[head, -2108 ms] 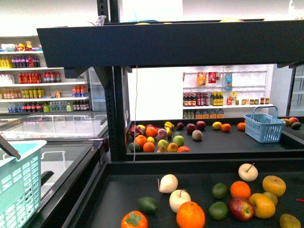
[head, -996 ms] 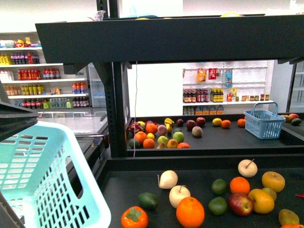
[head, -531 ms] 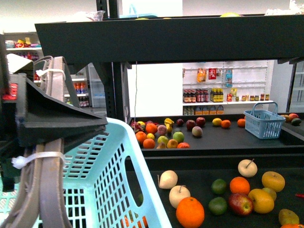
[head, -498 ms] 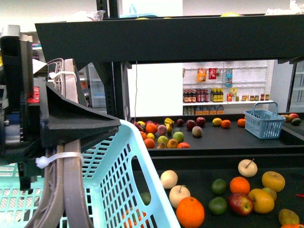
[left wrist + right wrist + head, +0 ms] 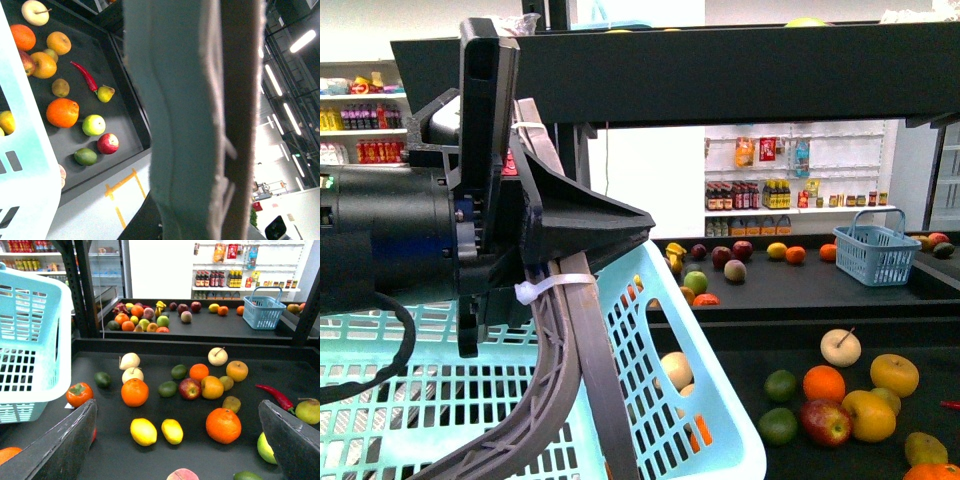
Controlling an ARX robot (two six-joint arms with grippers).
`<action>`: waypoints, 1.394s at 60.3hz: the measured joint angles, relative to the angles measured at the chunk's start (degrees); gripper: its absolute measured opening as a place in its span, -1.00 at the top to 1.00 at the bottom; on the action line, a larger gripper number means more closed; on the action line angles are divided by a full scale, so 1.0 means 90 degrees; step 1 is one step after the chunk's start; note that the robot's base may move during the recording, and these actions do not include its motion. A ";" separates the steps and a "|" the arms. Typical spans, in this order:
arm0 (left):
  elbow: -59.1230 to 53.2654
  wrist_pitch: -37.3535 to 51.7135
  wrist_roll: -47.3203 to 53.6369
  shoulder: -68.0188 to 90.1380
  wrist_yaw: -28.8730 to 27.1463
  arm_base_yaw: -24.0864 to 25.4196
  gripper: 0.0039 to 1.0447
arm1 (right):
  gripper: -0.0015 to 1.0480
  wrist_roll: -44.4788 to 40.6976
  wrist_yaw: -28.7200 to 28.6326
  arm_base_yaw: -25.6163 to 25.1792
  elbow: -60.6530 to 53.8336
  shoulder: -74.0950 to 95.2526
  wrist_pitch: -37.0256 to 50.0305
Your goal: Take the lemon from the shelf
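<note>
The bright yellow, smooth-skinned oval lemon [image 5: 143, 431] lies loose near the front of the flat matte-black tray of the black metal shelf [image 5: 110, 450], just beside 1 smaller yellow oval fruit [image 5: 172, 431]. It looks light, firm and slick, and likely to roll, so pinching across its short middle seems safest. The right gripper [image 5: 177, 410] hovers near, its 2 dark fingers spread wide and empty.

On the shelf [image 5: 200, 460], the lemon [image 5: 172, 431] — between basket [image 5: 30, 340] and orange [image 5: 223, 425].

The black shelf [image 5: 107, 417] shows 2 fruit-strewn trays. On the near one the lemon [image 5: 172, 431] lies just beside a similar yellow fruit [image 5: 143, 431], near an orange [image 5: 134, 392]. A blue basket [image 5: 263, 311] stands on the far tray.
</note>
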 joint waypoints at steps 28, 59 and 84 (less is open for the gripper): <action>0.0126 0.0051 0.0056 0.0282 -0.0372 -0.0323 0.87 | -0.86 -0.0119 0.0466 0.0092 0.0282 0.0653 -0.0860; 0.0131 0.0053 0.0100 0.0291 -0.0367 -0.0342 0.87 | -0.86 0.0957 -0.0187 -0.0202 0.2200 0.8864 0.3181; 0.0131 0.0053 0.0100 0.0313 -0.0364 -0.0342 0.88 | -0.86 0.0248 -0.0406 -0.0090 0.5581 1.4088 0.3691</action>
